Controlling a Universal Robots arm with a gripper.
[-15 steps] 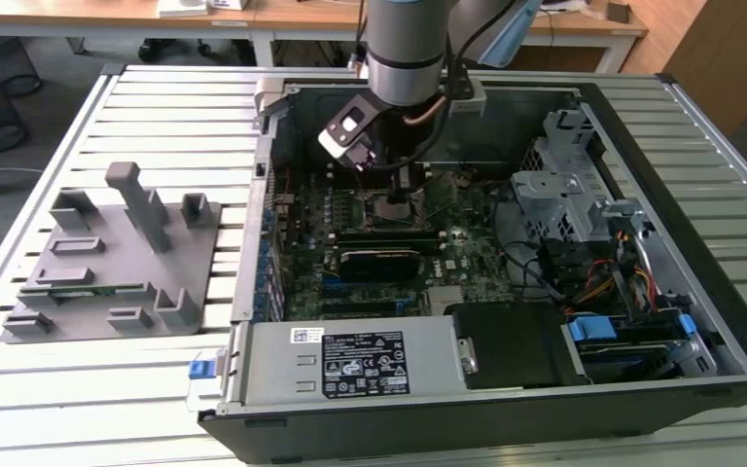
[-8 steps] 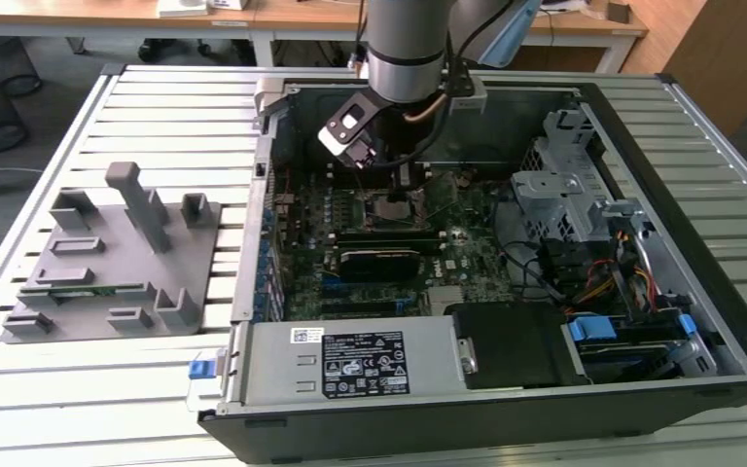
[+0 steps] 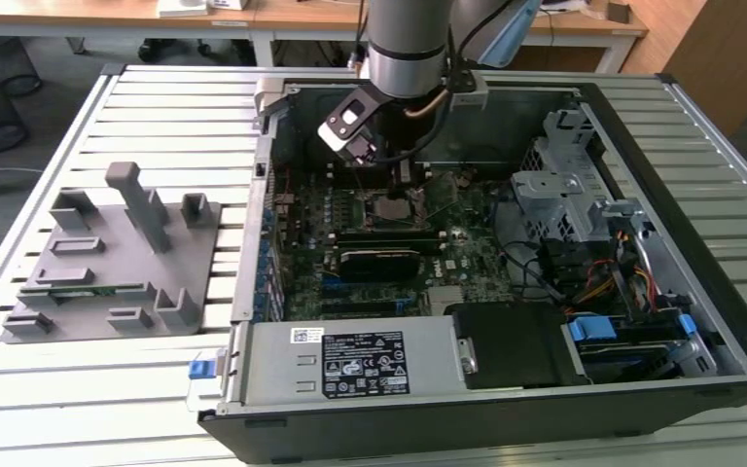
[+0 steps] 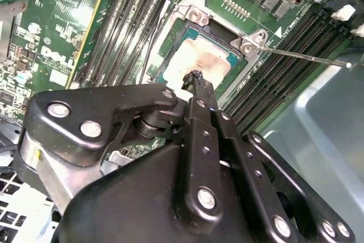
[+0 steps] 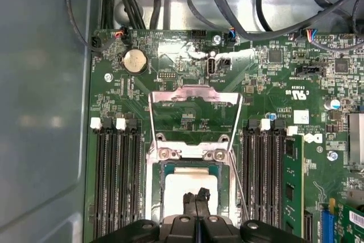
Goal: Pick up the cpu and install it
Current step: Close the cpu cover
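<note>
Second wrist view shows a stained cpu (image 4: 200,60) seated beneath the closed claw (image 4: 195,78).

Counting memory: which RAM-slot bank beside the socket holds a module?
The bank far from the case wall: a green module stands in it; the wall-side bank is empty.

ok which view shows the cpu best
The second wrist view: the cpu sits in its socket, most of its pale top exposed. In the first wrist view the gripper covers part of it; in the exterior view it is a small patch.
</note>
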